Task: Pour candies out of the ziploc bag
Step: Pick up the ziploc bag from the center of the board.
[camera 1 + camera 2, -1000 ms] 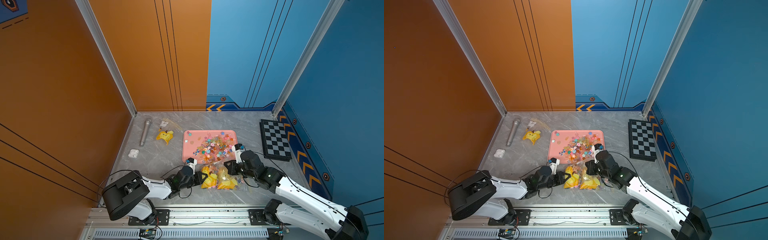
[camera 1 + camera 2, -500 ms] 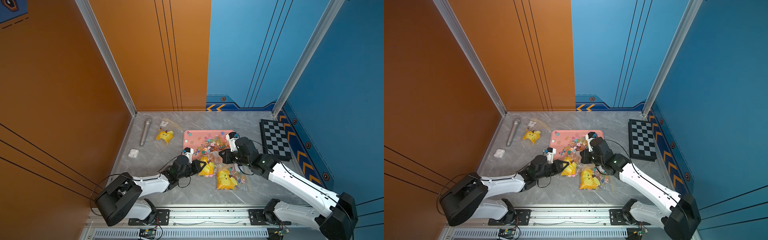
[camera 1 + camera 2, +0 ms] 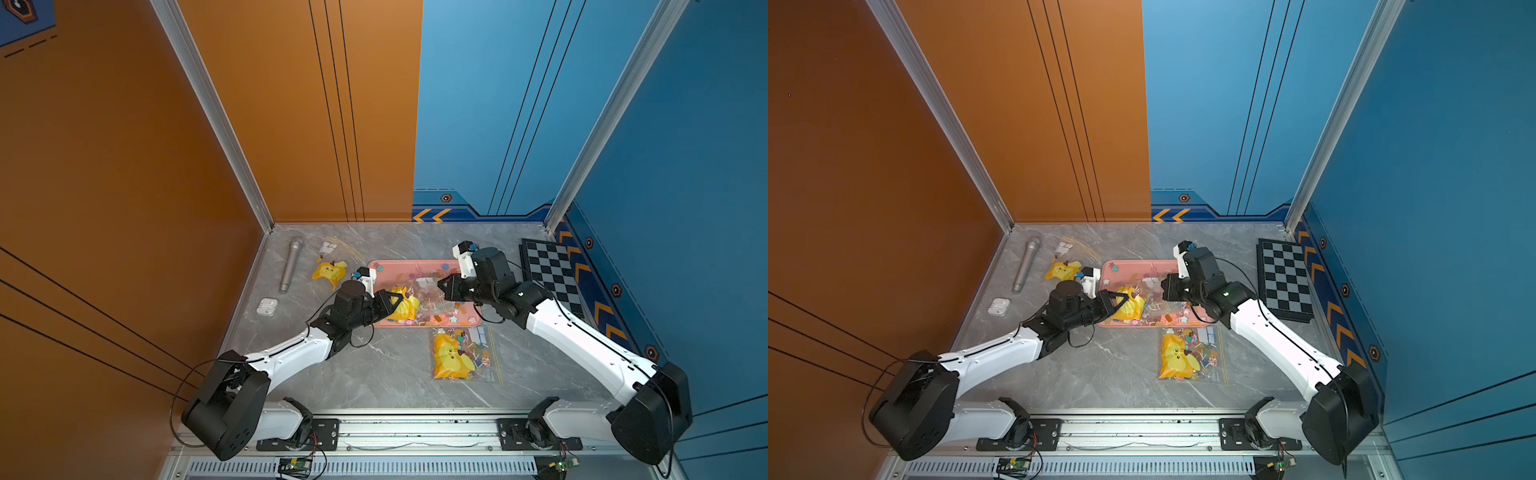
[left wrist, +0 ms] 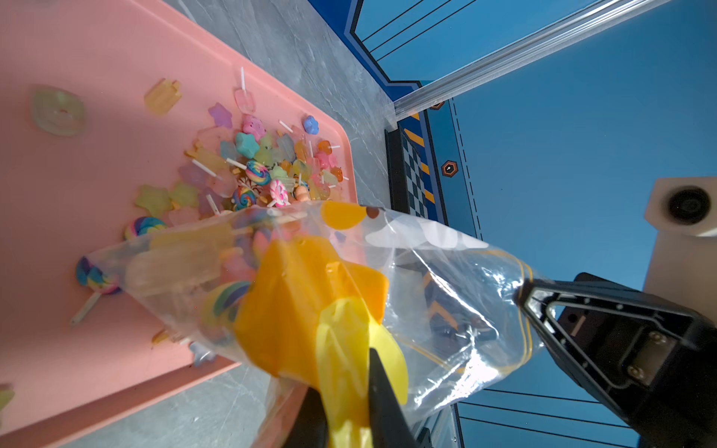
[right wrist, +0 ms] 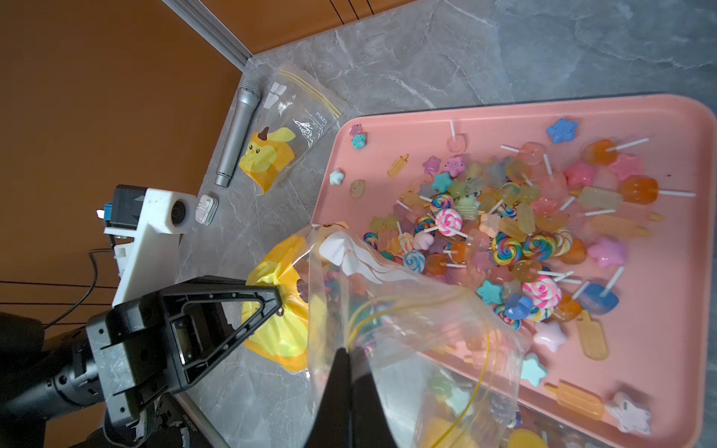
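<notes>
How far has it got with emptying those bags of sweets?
Done: a heap of sweets lies on the pink tray, and an empty-looking bag lies beside the microphone. In hand: both the left gripper and the right gripper pinch a second bag held over the tray, with sweets inside it. Left: finishing that pour, then the full bag on the table nearer the robot.

You look down on a grey marble floor [image 3: 374, 374], boxed by orange walls [image 3: 124, 166] at left and blue walls [image 3: 665, 124] at right.
</notes>
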